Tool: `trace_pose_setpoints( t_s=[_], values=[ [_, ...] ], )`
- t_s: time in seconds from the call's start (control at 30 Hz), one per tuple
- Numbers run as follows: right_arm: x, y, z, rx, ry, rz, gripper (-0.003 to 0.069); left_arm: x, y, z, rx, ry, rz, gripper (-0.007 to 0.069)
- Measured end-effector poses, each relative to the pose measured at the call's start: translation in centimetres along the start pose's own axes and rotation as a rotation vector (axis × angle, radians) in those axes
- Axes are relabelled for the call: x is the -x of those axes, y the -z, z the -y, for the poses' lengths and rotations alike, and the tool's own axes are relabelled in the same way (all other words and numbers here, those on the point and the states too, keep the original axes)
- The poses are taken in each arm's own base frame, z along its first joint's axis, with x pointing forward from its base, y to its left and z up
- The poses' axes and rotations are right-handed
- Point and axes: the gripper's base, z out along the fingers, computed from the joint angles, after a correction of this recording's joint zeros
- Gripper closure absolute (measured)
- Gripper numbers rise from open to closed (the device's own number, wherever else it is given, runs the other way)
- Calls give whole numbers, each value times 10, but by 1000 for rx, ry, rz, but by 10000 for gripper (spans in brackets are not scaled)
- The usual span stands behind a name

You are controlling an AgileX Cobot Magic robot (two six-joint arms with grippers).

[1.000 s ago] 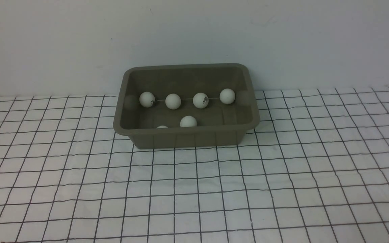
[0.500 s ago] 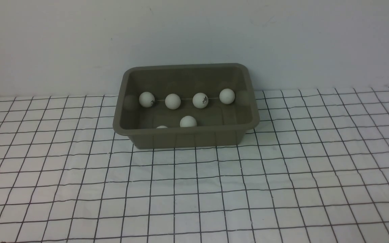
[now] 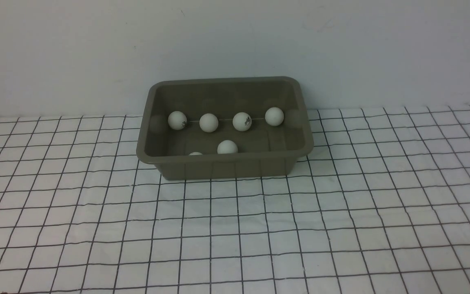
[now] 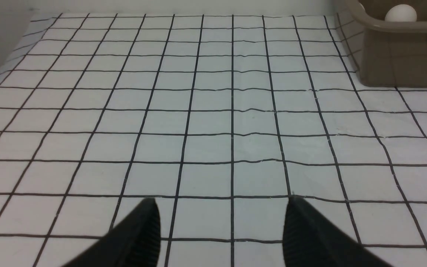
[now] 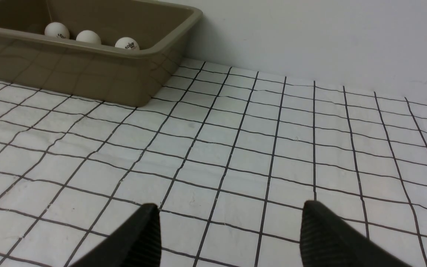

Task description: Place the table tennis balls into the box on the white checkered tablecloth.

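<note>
Where the white checkered cloth [image 3: 235, 228] meets the pale wall [image 3: 235, 41], one olive-grey box [image 3: 225, 167] stands upright, mouth up, its long axis running left to right and its long sides parallel to the wall; its smooth long side faces the robot.

Contents: six white balls, all inside the box. Four lie in a row along the far wall, following the long axis: far-left ball [image 3: 177, 120], second ball [image 3: 209, 122], third ball [image 3: 242, 121], far-right ball [image 3: 274, 116]. A fifth ball [image 3: 227, 147] lies nearer the front wall, about midway along it. A sixth ball [image 3: 196, 153] shows only as a sliver above the front rim.

Markings: small dark print on the far-left and third balls, too small to read. In the right wrist view two balls carry a dark logo, also unreadable.

Left gripper [image 4: 222, 226]: over bare cloth, well apart from the box, jaws spread, nothing between them.

Right gripper [image 5: 230, 230]: likewise over bare cloth, jaws spread and empty.
</note>
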Motion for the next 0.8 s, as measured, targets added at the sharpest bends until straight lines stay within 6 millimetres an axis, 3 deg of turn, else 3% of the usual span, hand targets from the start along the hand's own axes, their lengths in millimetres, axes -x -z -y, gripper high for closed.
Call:
trace_pose_setpoints(
  t_s=[0.8],
  values=[
    [0, 0, 1, -16, -2, -2, 198, 0, 0, 0, 0, 0, 0, 220]
  ],
)
